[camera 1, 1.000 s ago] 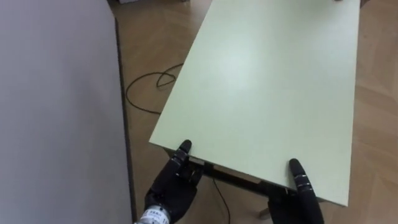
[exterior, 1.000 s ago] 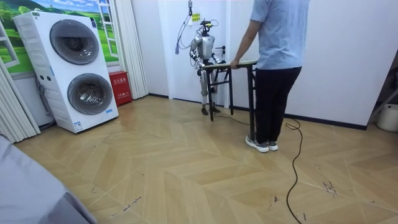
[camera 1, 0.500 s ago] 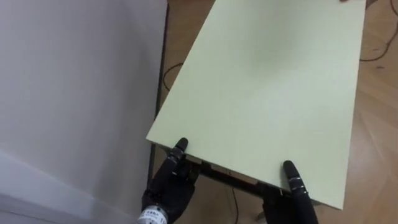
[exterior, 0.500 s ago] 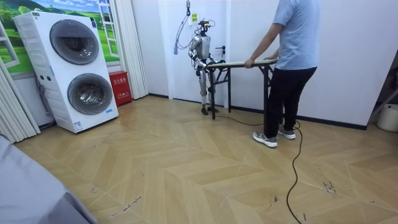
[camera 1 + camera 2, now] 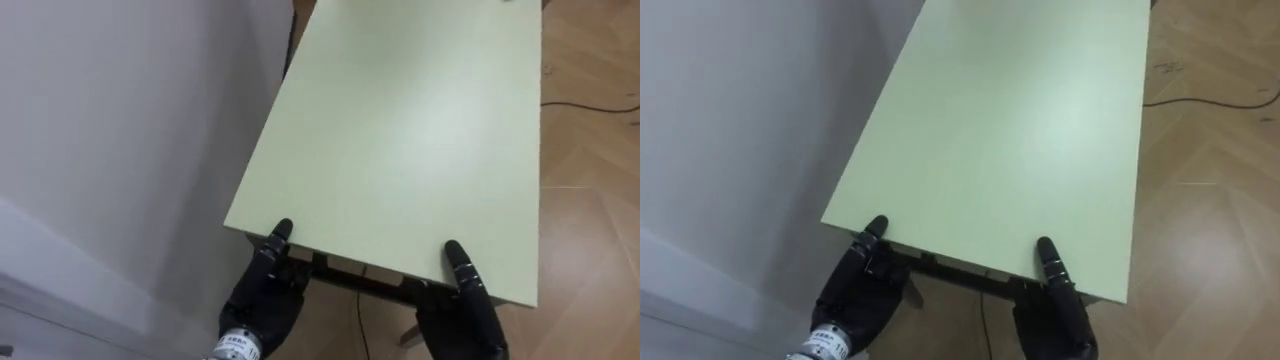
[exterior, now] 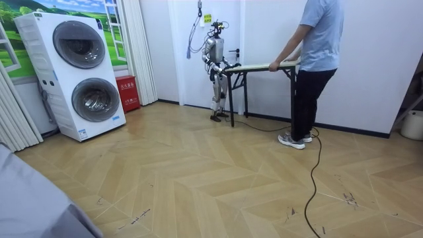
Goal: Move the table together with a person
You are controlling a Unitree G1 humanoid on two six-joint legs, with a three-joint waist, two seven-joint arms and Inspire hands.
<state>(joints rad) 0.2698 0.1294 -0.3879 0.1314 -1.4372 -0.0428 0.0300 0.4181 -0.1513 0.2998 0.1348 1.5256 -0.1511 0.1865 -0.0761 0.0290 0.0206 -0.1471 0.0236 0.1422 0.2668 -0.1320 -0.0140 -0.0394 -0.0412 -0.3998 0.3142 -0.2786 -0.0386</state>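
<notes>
While one pale green table (image 5: pixel 400 130) fills the eye views, two dark robot hands hold its near short edge. The left hand (image 5: pixel 262 295) has its thumb laid on the tabletop near the left corner and the rest of the hand tucked under the edge, pinching the board. The right hand (image 5: pixel 465 310) does the same near the right corner. A white wall (image 5: pixel 100 150) runs close along the table's left long side, and herringbone wood floor (image 5: pixel 590 200) lies to its right.

Seen from the room view, the robot stands at the table's end on that view's left, near the wall. One person (image 6: pixel 317 53) stands at the opposite end with a hand (image 6: pixel 273 67) on the tabletop's edge. That view adds the table's black legs (image 6: pixel 232 99); whether they are off the floor I cannot tell. Two front-loading washing machines (image 6: pixel 76 73) stand stacked at the room view's left, with one red box (image 6: pixel 127 94) and a curtain (image 6: pixel 135 46) beside them. A small yellow label (image 6: pixel 208 18) hangs on the wall above the robot, its writing too small to read.
</notes>
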